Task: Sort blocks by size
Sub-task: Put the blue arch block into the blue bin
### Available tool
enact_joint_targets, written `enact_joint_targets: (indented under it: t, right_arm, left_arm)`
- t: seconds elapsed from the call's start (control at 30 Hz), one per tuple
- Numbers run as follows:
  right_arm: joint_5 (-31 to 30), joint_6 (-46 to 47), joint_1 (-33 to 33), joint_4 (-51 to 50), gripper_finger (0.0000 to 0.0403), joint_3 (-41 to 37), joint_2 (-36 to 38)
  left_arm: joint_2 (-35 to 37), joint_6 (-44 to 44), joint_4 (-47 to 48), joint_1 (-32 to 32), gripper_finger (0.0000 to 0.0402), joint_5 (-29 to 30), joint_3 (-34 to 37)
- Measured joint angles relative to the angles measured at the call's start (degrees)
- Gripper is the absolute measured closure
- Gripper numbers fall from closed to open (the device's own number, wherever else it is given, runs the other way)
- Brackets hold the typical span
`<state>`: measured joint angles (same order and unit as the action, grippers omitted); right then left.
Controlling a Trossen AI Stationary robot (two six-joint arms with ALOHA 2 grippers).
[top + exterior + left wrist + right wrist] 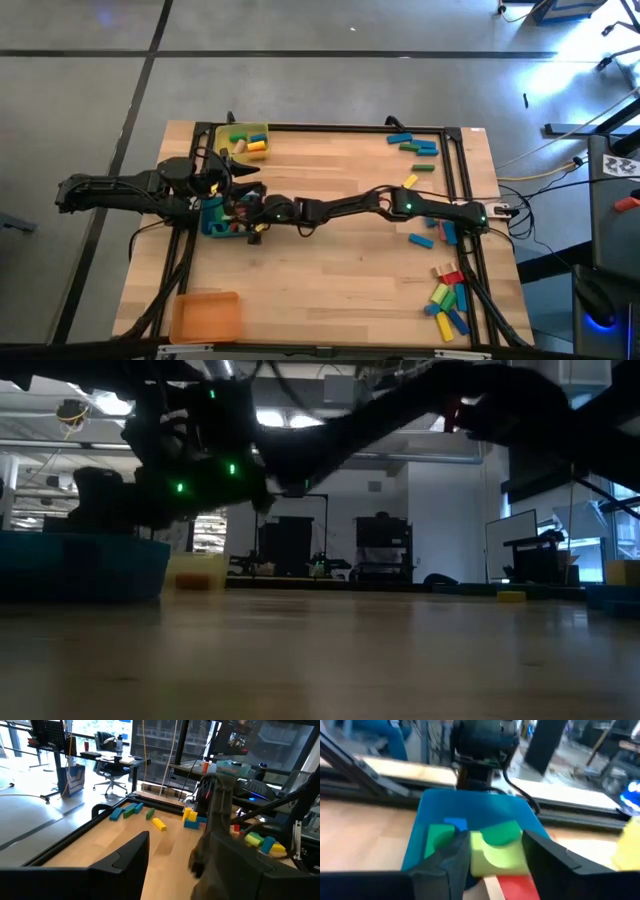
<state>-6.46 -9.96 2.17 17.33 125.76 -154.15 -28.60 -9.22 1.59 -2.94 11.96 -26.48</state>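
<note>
Reaching across the table from the right, my right gripper [250, 222] hangs over the blue tray [214, 222] at the left side, as the overhead view shows, though there my arm hides what the tray holds. My own wrist camera fills that in: between my two dark fingers [454, 854], which stand apart, sits a light green block [496, 851] with a red block [520, 886] just below it, and a darker green block [436, 840] and a blue one [456, 823] lie in the tray behind. I cannot tell whether my pads touch the light green block or merely flank it. My left gripper [243, 178] waits just beside the tray, fingers [131, 854] spread with nothing between them. From above, loose blocks [448, 298] cluster at the near right corner and more blocks [415, 145] at the far right, while the yellow tray [248, 128] at the far edge holds a few. The orange tray [204, 315] lies near the front left corner. The table-level view shows only dark arms above the blue tray's wall.
</note>
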Motion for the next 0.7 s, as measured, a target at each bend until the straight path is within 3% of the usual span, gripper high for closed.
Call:
enact_joint_targets:
  t: [0.13,0.37,0.53,0.7]
  right_arm:
    - [-4.63,-5.43,1.99,-9.49,0.0222,-0.03,5.58]
    - [-4.85,-7.26,4.16,-22.79,0.0249,-3.96,14.15]
    - [-6.85,-4.02,4.82,-27.01,0.0261,-13.37,21.32]
    - [-10.81,0.80,5.90,-28.57,0.0264,-27.76,30.39]
  left_arm:
    - [0.04,-0.01,0.39,0.02,0.0206,-0.05,0.00]
    - [0.17,0.01,0.75,0.00,0.0206,0.04,0.02]
    - [0.20,0.01,0.87,0.00,0.0206,0.05,0.02]
    - [0.18,-0.45,0.92,0.00,0.0206,0.05,0.02]
